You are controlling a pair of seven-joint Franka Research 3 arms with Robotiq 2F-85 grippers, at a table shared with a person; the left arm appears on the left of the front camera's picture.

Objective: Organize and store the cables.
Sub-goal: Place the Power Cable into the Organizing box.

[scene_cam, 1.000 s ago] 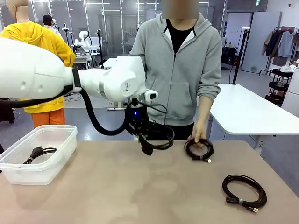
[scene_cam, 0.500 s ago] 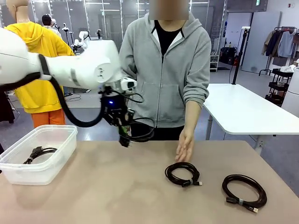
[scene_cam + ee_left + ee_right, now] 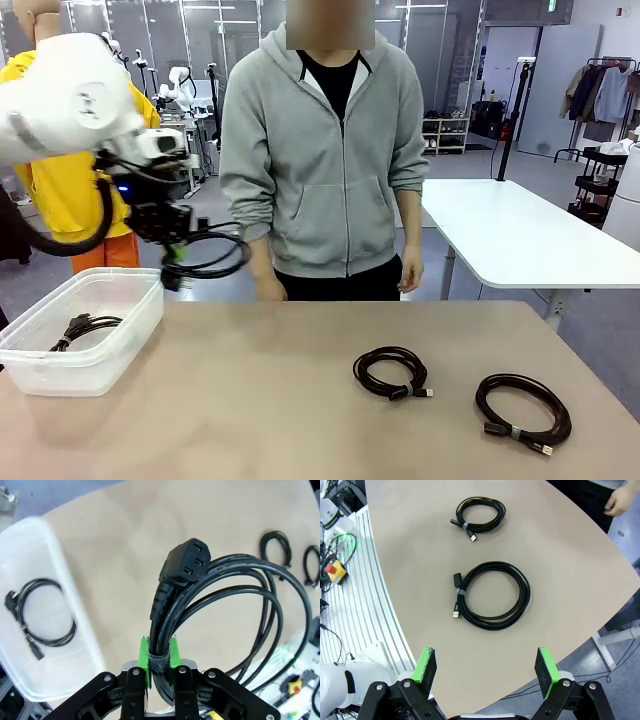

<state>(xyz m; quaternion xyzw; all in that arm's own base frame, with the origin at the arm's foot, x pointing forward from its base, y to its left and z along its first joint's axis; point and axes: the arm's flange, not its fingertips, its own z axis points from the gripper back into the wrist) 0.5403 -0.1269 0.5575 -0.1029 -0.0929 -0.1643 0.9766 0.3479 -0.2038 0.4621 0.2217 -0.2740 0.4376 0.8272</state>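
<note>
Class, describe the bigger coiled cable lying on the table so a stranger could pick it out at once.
Find the brown table and go to its end on the robot's right, where two black coils lie. The bigger coiled cable is the one nearer that end and nearer the robot. Its loop is clearly wider than the smaller coil beside it.

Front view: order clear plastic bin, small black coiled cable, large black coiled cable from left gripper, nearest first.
1. Clear plastic bin, beside left gripper.
2. Small black coiled cable, mid-table.
3. Large black coiled cable, far right.
</note>
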